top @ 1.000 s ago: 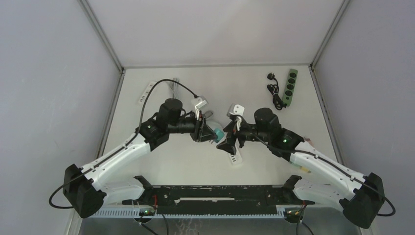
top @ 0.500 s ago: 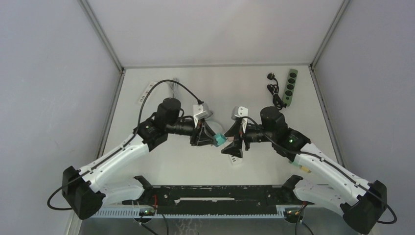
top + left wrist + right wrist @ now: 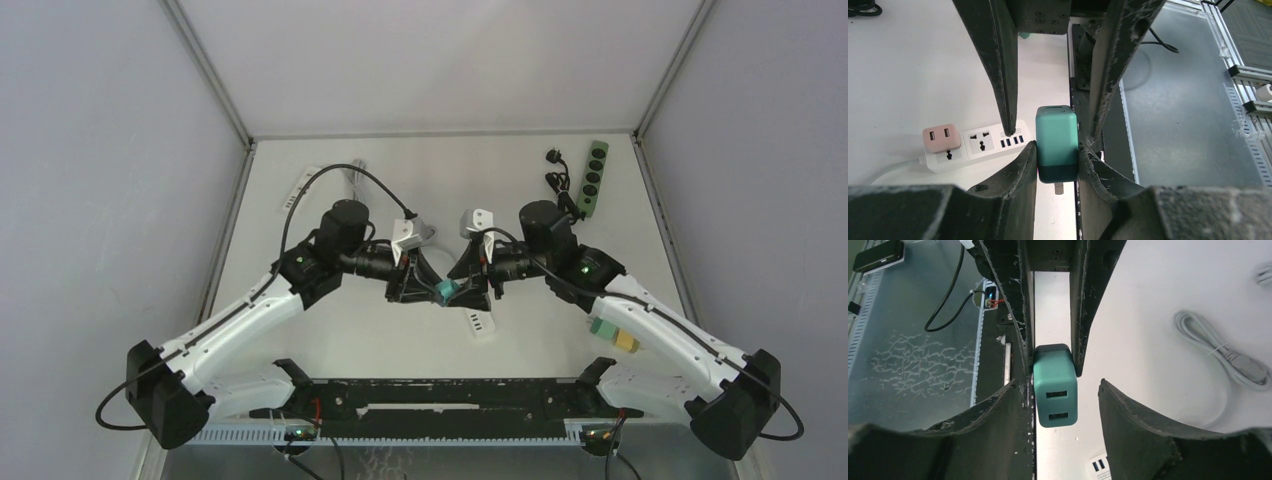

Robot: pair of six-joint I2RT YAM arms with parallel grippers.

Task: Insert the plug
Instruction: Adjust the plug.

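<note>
Two-arm plug handover above the bench (image 3: 380, 345), seen in the top view and both wrist views.

**Plug.** The teal plug (image 3: 1057, 142) is held in the air over the middle of the bench, between the two facing grippers. The white power strip (image 3: 993, 142) lies on the bench just to the near side of it. The plug's body is light teal with a darker band at the end that carries a metal prong. That end points towards the left wrist camera. The opposite face, turned to the right wrist camera, shows two USB slots. No lettering on the plug can be read.

**Left gripper** (image 3: 1057, 152). It is closed nearly all the way, with both fingers pressed on opposite sides of the plug's dark end, and it carries the plug.

**Right gripper** (image 3: 1060, 387). Its jaws are partly open and straddle the plug's USB end. One finger lies just off the plug's side. The other stands off, with a clear gap of bench showing between it and the plug.

**Surroundings.** A pink adapter (image 3: 942, 137) with two USB slots sits in one end of the white power strip. A green power strip (image 3: 596, 177) and its black cable (image 3: 560, 190) lie at the far right corner. A grey cable (image 3: 1218, 347) lies loose on the bench.
</note>
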